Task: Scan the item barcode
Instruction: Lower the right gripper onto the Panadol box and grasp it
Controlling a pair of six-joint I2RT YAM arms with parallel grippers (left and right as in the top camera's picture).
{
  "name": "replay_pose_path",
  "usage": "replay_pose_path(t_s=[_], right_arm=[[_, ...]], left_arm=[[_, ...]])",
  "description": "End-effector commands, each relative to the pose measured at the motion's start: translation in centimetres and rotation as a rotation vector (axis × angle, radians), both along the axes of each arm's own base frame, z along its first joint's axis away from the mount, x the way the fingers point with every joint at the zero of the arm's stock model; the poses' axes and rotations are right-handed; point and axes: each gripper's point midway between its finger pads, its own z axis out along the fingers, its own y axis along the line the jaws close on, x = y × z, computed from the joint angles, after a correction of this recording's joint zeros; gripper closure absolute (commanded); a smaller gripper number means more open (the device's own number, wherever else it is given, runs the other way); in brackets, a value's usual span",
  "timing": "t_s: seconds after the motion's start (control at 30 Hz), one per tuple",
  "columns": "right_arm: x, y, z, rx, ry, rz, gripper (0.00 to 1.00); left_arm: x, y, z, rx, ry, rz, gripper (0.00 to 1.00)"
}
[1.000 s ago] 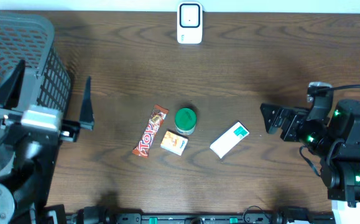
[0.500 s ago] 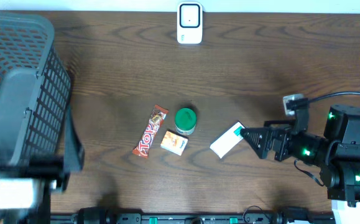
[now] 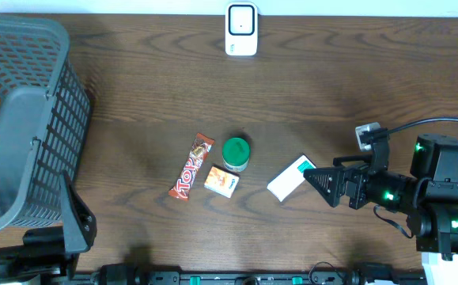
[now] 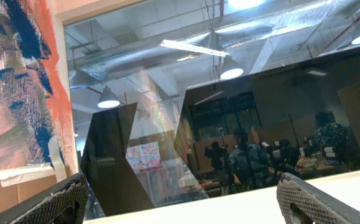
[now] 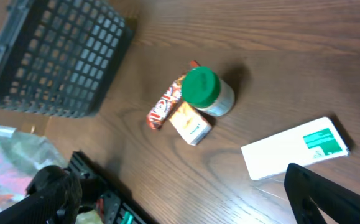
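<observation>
The white barcode scanner [image 3: 242, 29] stands at the table's far edge. Mid-table lie a red candy bar [image 3: 192, 166], a green-lidded jar [image 3: 236, 153], a small orange box [image 3: 221, 181] and a white box with a green label [image 3: 292, 176]. My right gripper [image 3: 319, 182] is open just right of the white box [image 5: 295, 148], holding nothing. The right gripper [image 5: 189, 193] looks over the jar [image 5: 206, 90], candy bar [image 5: 166, 102] and orange box [image 5: 191, 122]. My left gripper [image 3: 77, 226] is at the front left, open and empty. The left gripper [image 4: 183, 205] faces windows, away from the table.
A grey mesh basket [image 3: 47, 63] fills the left side of the table, and the basket [image 5: 55, 56] also shows at the upper left of the right wrist view. A black rail [image 3: 236, 277] runs along the front edge.
The right gripper swung left and toward the front, to just beside the white box. The left arm moved from beside the basket toward the front left corner. Items have not moved.
</observation>
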Motion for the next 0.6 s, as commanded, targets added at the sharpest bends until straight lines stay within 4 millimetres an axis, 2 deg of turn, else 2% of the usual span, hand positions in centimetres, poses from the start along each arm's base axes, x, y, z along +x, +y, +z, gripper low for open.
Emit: replay_pose_path(t_s=[0.0,0.07,0.23,0.33,0.4,0.5,0.57], right_arm=[[0.4,-0.8,-1.0,-0.052,0.011,-0.029,0.01],[0.5,-1.2,-1.8,-0.063,0.046,-0.063,0.01],[0.9,-2.4,-4.1,-0.067,0.193,-0.208,0.01],[1.4,-3.9,-6.3,-0.094,0.311,-0.336,0.01],[1.7,-4.3,-7.7,-0.103,0.369,-0.357,0.01],[2.4,-4.8,-9.7,-0.116,0.447,-0.358,0.01],[2.8,-5.0,-11.0,-0.122,0.499,-0.354,0.01]], left_arm=[[-0.4,0.1,0.1,-0.009,-0.015,0.0,0.04],[-1.3,-0.1,0.3,-0.007,-0.035,-0.007,0.04],[-5.1,-0.6,0.7,-0.001,-0.122,-0.038,0.04],[-7.6,-0.7,0.7,0.003,-0.173,-0.038,0.04],[-8.9,-0.8,0.7,0.005,-0.201,-0.038,0.04],[-10.2,-0.9,0.6,0.007,-0.231,-0.038,0.04],[-10.4,-0.9,0.6,0.007,-0.235,-0.038,0.04]])
